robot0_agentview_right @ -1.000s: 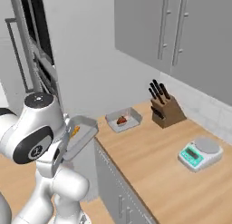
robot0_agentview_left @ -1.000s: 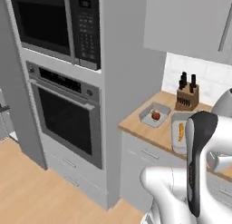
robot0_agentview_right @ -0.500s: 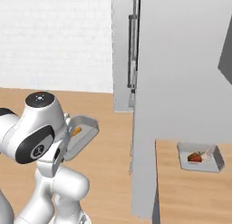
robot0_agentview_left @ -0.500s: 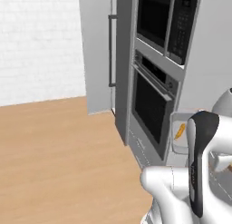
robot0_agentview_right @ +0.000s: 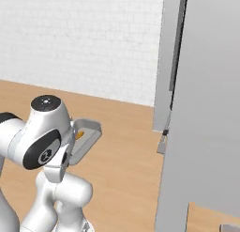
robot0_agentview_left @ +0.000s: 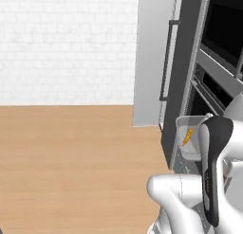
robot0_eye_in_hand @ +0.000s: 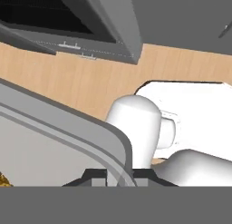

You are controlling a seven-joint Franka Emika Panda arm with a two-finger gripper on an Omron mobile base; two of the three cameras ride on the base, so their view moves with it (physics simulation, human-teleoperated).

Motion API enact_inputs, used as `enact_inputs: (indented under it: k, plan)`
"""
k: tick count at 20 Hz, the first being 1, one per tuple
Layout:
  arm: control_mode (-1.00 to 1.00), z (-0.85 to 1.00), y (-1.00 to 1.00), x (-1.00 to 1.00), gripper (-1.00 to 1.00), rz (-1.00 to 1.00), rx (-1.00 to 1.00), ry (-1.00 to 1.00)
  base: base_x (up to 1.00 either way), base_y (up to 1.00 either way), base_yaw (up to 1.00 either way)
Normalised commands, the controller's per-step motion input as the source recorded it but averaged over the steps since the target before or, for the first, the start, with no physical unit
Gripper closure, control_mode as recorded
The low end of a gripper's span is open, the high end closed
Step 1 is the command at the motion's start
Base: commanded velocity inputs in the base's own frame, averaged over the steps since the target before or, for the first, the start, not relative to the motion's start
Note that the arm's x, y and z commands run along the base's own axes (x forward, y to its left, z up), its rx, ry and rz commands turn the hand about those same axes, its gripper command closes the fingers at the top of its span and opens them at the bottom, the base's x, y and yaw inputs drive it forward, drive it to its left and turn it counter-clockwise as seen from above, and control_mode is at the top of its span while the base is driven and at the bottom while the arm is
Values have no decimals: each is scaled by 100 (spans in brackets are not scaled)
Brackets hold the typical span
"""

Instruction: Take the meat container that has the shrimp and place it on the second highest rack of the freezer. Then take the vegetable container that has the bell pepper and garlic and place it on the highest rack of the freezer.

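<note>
Base has swung left since a second ago: wood counter, knife block and second tray have dropped out of both base views, replaced by wood plank floor [robot0_agentview_left: 66, 152], white brick wall [robot0_agentview_left: 66, 43] and the tall grey fridge/freezer door with its long dark vertical handle [robot0_agentview_left: 166, 62]; the views moved, not the things. Shallow grey rectangular plastic container [robot0_agentview_left: 189, 142] rides with the arm, same spot relative to it as before. In the left base view it sits just left of the dark upper-arm link, off the floor, in front of the dark oven column [robot0_agentview_left: 223, 53]; an orange shrimp-like item [robot0_agentview_left: 187, 136] lies inside near its middle. Right base view: same container [robot0_agentview_right: 86, 138] sticks out to the right of the white elbow joint, tilted, orange piece visible near its inner end. Hand view: container's rounded grey rim corner [robot0_eye_in_hand: 118, 143] runs straight down into the tool [robot0_eye_in_hand: 120, 178], fingers pressed together on that rim corner, pinching it; an orange speck shows at the lower left edge inside the container. The fridge/freezer door looks open in both base views.
</note>
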Motion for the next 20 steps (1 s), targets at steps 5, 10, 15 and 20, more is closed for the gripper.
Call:
enact_inputs:
  k: [5, 10, 15, 20]
  plan:
    - [100, 0, 0, 0, 100, 0, 0, 0, 100, 14, 0]
    - [100, 0, 0, 0, 100, 0, 0, 0, 100, 53, -12]
    - [100, 0, 0, 0, 100, 0, 0, 0, 100, 73, -31]
    - [100, 0, 0, 0, 100, 0, 0, 0, 100, 69, -52]
